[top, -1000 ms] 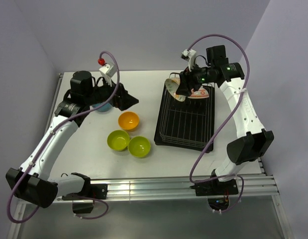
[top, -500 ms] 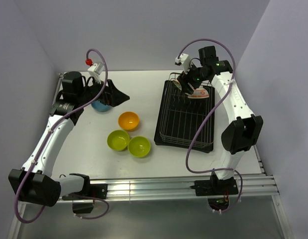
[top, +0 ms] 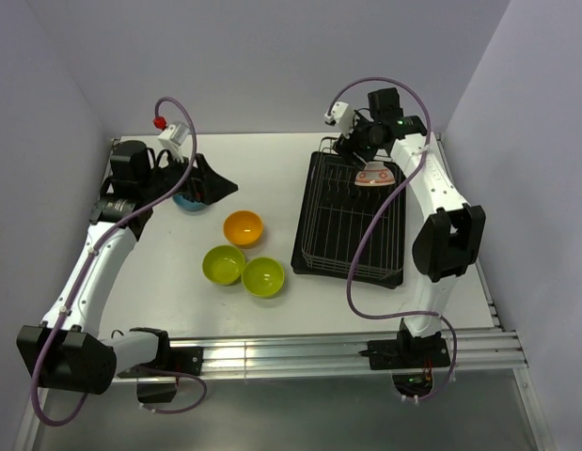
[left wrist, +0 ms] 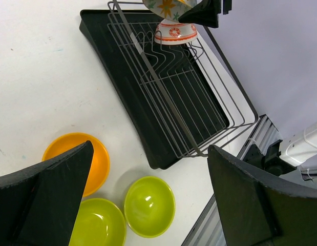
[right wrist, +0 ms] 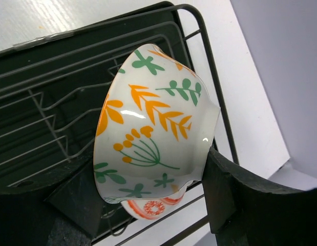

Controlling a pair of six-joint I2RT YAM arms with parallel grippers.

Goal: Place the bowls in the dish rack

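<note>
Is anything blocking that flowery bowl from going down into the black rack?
No. A red-patterned bowl already lies at the far end of the dish rack, but the slots beside it are free.

No readable text, labels, brands or numbers in any view. The bowl between the right jaws carries only printed orange and green leaf sprigs, no lettering. The second bowl just below it shows only orange flower marks.
</note>
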